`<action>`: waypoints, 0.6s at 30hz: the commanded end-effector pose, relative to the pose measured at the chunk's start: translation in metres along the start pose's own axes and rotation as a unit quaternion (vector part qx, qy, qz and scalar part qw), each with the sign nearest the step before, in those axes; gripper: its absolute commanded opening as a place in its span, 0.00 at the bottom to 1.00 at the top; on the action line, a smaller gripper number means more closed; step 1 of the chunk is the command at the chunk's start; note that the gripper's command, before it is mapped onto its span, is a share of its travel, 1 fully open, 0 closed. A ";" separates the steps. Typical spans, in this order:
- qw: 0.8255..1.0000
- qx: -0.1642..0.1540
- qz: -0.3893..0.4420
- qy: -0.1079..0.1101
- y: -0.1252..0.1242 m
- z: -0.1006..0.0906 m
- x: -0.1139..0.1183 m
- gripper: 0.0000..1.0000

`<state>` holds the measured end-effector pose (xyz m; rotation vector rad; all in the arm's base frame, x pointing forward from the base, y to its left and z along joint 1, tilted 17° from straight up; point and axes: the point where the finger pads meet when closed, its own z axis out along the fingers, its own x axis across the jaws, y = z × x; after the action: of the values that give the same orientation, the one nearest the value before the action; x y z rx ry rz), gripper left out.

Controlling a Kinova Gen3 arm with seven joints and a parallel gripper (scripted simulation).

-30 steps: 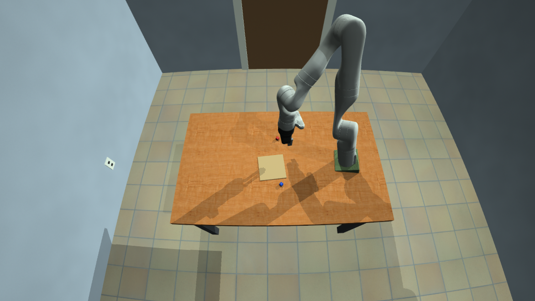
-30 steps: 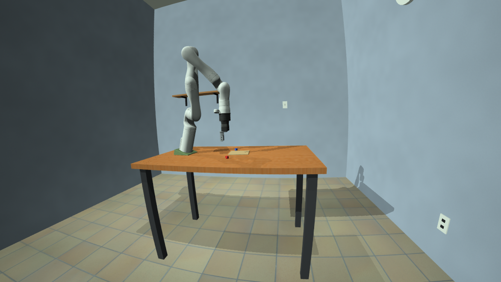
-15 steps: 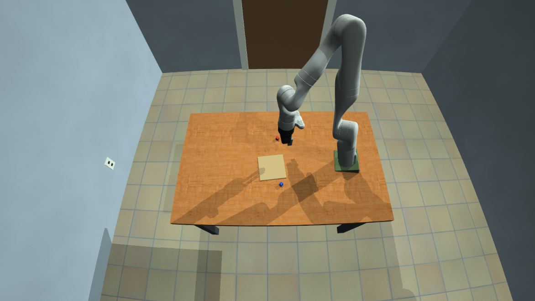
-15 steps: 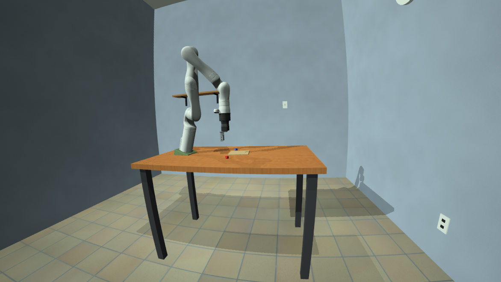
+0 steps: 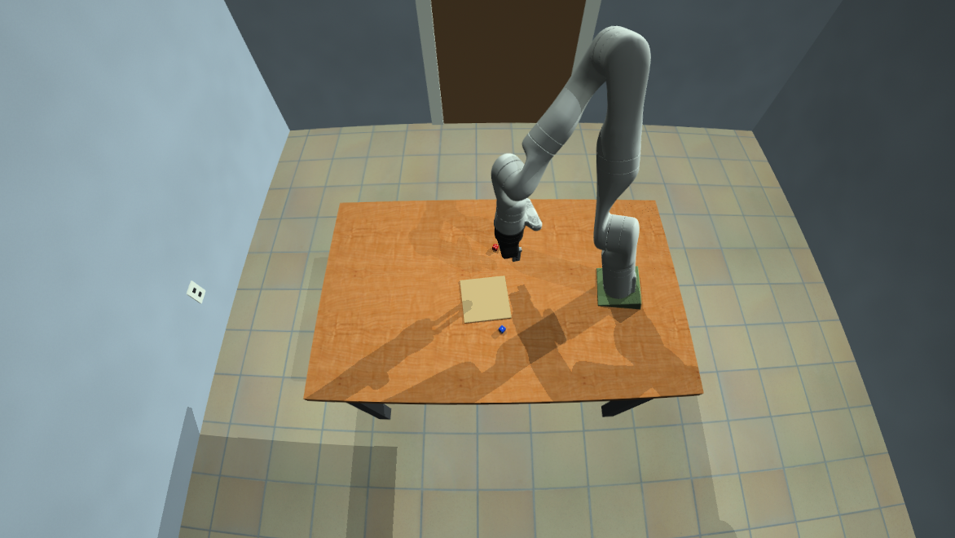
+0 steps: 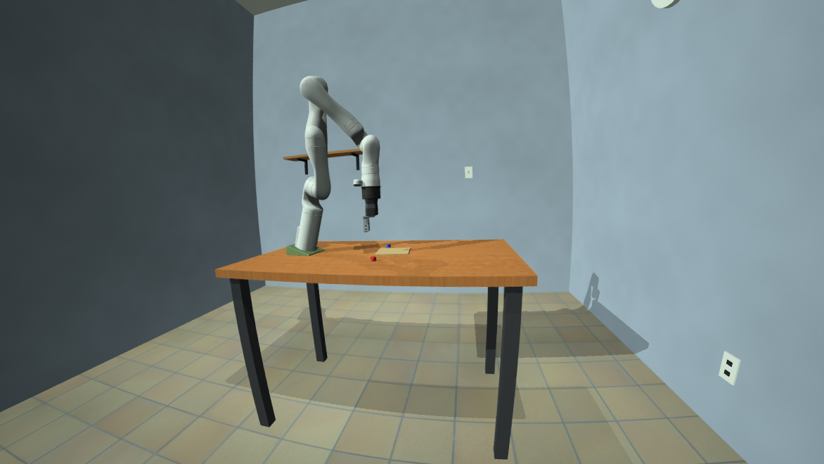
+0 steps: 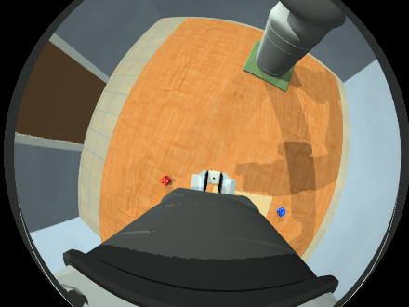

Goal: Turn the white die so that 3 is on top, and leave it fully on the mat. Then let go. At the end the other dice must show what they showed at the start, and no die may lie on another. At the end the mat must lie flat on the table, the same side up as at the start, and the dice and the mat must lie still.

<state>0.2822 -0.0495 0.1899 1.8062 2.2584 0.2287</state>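
My gripper point(image 6: 365, 227) hangs well above the table, between the red die and the mat, and is shut on the white die point(image 7: 214, 179), a small pale cube seen between the fingertips in the wrist view. I cannot read which face is up. In the top view the gripper point(image 5: 515, 255) hides the die. The tan mat point(image 5: 485, 298) lies flat near the table's middle, with no die on it; it also shows in the exterior view point(image 6: 392, 251). The red die point(image 5: 495, 247) rests on the table beyond the mat. The blue die point(image 5: 501, 329) rests on the table just off the mat's near corner.
The arm's green base point(image 5: 618, 294) stands at the table's right side. A wall shelf point(image 6: 323, 155) hangs behind the arm. The red die point(image 7: 165, 181) and the blue die point(image 7: 281, 212) also show in the wrist view.
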 end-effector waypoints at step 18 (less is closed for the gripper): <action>0.977 0.010 -0.215 0.005 0.047 0.002 0.031 0.34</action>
<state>0.3144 -0.0214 0.1959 1.3643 2.5568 0.1533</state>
